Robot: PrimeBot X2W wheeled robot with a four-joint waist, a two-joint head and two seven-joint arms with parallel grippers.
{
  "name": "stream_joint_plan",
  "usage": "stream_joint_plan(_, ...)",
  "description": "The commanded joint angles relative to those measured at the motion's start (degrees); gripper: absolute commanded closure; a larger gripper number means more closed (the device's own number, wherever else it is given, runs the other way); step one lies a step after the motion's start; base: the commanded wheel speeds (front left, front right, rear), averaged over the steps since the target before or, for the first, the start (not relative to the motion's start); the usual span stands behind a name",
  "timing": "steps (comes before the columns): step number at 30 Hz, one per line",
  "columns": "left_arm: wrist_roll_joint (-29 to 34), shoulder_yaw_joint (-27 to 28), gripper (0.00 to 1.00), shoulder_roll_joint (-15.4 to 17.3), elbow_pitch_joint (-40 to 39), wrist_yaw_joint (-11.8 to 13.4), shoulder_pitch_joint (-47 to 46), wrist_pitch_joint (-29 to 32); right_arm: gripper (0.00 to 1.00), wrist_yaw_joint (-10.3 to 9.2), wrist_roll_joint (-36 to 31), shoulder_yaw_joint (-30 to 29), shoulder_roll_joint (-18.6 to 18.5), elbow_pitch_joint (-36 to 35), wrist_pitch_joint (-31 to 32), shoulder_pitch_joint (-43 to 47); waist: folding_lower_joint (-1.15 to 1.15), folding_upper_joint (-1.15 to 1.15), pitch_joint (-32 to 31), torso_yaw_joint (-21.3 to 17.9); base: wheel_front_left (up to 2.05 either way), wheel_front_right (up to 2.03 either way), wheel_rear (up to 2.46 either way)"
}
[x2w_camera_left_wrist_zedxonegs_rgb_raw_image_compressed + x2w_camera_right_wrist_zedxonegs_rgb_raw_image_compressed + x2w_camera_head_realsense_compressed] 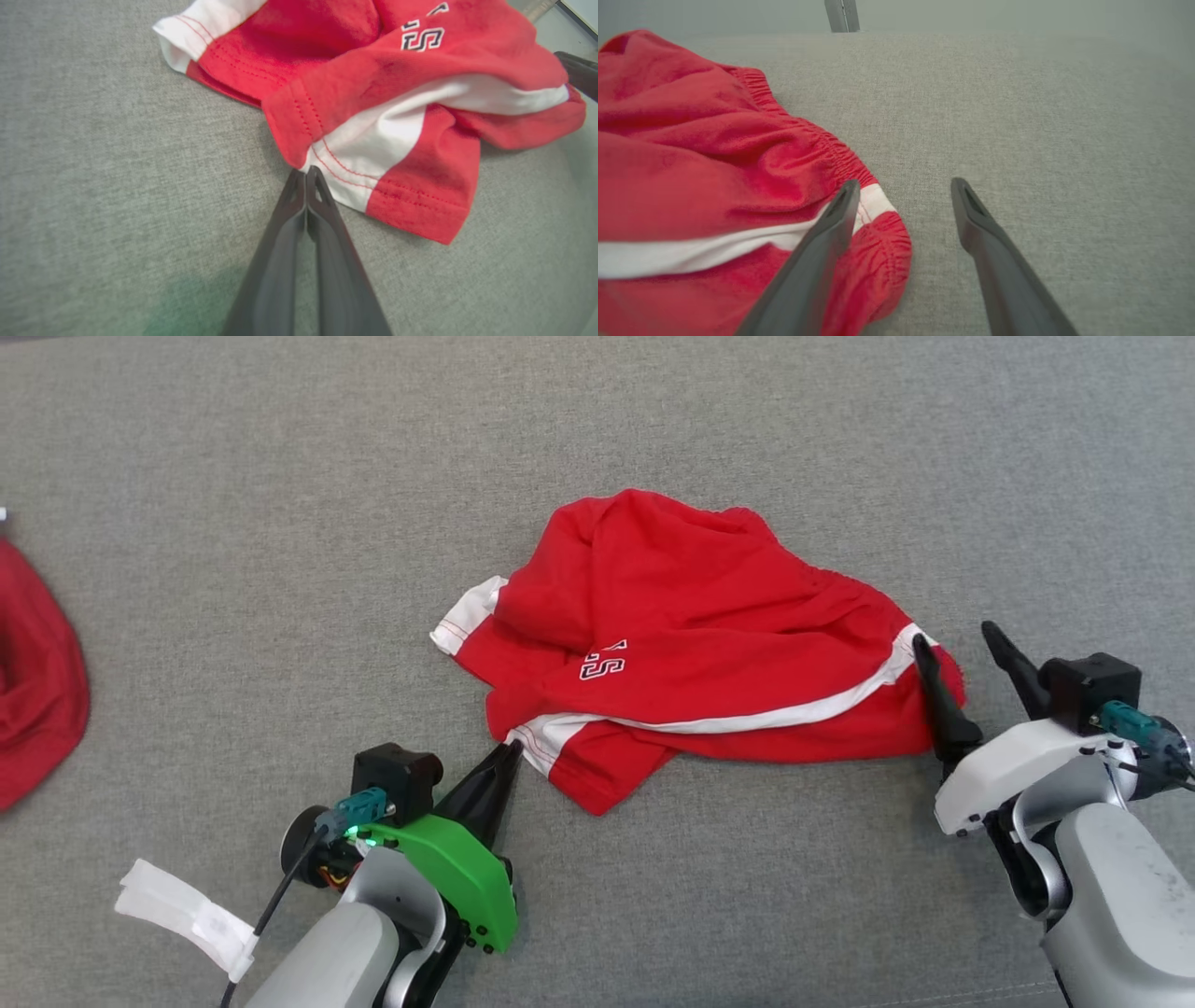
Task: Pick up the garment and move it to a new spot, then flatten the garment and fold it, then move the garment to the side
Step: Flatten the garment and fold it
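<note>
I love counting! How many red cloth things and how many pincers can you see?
Red cloth things: 2 (shorts, cloth at the left edge)
Pincers: 2 (left pincer, right pincer)
Total: 4

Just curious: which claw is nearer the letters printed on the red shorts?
Left. The left gripper is shut against the hem near the letters; the right gripper is open at the far waistband end.
</note>
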Motion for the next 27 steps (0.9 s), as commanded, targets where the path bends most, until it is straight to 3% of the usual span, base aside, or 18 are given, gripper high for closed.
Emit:
stream_joint_plan(1, 0.3, -0.1, 1.00, 0.1, 0.0, -0.2, -0.8, -0.3, 0.00, -0.08, 0.4, 0.9, -0.5, 1.2, 0.3, -0.9, 0.00, 0.00, 0.7, 0.9, 0.00, 0.00, 0.00)
stream_joint_plan(7, 0.6, -0.4, 1.00, 0.1, -0.1, -0.1, -1.1, -0.7, 0.00, -0.08, 2.3, 6.1, -1.9, 7.4, 1.5, -4.1, 0.00, 0.00, 1.7, 1.9, 0.00, 0.00, 0.00)
stream_joint_plan(8, 0.8, -0.4, 1.00, 0.1, -0.2, 0.0, -1.2, -0.8, 0.47, -0.08, 2.4, 6.6, -2.1, 8.0, 1.6, -4.6, 0.00, 0.00, 1.8, 2.0, 0.00, 0.00, 0.00)
stream_joint_plan(9, 0.9, -0.5, 1.00, 0.1, -0.3, 0.1, -1.3, -1.1, 0.84, -0.08, 2.9, 7.1, -2.3, 8.5, 1.7, -5.0, 0.00, 0.00, 1.8, 2.1, 0.00, 0.00, 0.00)
stream_joint_plan(10, 1.0, -0.5, 1.00, 0.1, -0.4, 0.1, -1.4, -1.2, 1.00, -0.08, 3.1, 7.6, -2.5, 8.7, 1.8, -5.3, 0.00, 0.00, 1.8, 2.1, 0.00, 0.00, 0.00)
stream_joint_plan(18, 2.4, -0.5, 1.00, 0.7, -4.2, 0.6, -2.1, -3.3, 1.00, -0.09, 6.5, 8.0, -4.6, 4.1, 0.7, -5.2, 0.00, 0.00, 0.8, 1.7, 0.00, 0.00, 0.00)
stream_joint_plan(27, 4.5, 1.8, 1.00, 5.3, -15.5, 3.1, -4.1, -1.3, 1.00, -0.08, 15.4, 3.3, -4.7, -10.2, 3.2, -3.0, 0.00, 0.00, -1.4, 0.9, 0.00, 0.00, 0.00)
